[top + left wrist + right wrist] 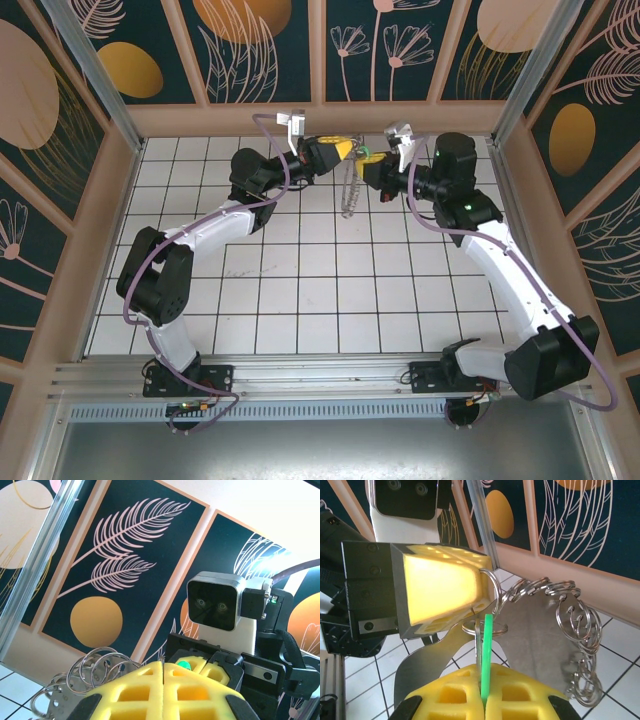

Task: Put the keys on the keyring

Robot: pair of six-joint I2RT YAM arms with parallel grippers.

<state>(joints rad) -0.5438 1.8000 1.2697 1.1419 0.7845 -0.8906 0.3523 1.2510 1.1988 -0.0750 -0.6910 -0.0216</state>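
Both grippers meet above the back of the table. My left gripper (343, 150) is shut, its yellow pads (135, 687) pinching a thin wire of the keyring (350, 195), whose silvery loops (572, 625) hang down beside it. My right gripper (371, 161) is shut on the key (487, 640), which it holds edge-on, the green head sticking up from the pads (520, 690) with the silvery blade beside it. A small ring (485, 628) of the keyring sits right at the key's tip, just under the left gripper's pads (445, 587). The green head (183, 665) also shows between the right gripper's pads.
White tiled floor (300, 290) lies below the grippers. The back wall with leaf-patterned panels (260, 50) stands close behind them. Side walls and metal posts (95, 90) enclose the table. Both arms reach from the near edge towards the back middle.
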